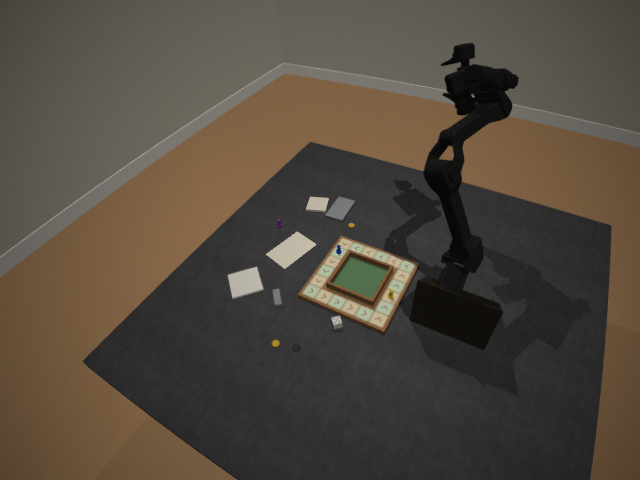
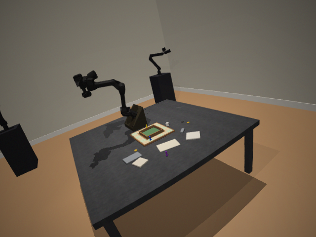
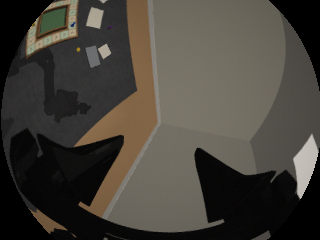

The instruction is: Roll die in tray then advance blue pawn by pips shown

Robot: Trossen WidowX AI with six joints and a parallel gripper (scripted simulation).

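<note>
Spread wide, with nothing between its fingers, the claw (image 1: 444, 79) (image 2: 79, 90) (image 3: 159, 146) fills the foreground of the wrist view. The die (image 1: 337, 322) (image 2: 167, 124) sits on the table (image 1: 206, 387) (image 2: 229, 127) (image 3: 110, 75) just beside the board (image 1: 310, 290) (image 2: 144, 143) (image 3: 31, 50) — outside the tray (image 1: 351, 296) (image 2: 156, 134) (image 3: 52, 34), so the roll seems still to come. The blue pawn (image 1: 339, 250) (image 2: 150, 138) (image 3: 73, 24) stands upright near a board corner.

Coming down off-centre could shove the die or catch the board's edge, shifting both pawns. A drop too high or too near the tray wall might bounce the die out, perhaps into the yellow pawn (image 1: 391, 294) (image 2: 146, 126). Later, a loose grip could topple the slim blue pawn; misread pips would misplace it.

The arm (image 1: 457, 217) (image 2: 123, 97) rises from its base, bends at the elbow and reaches out sideways, its claw high and well apart from the board.
</note>
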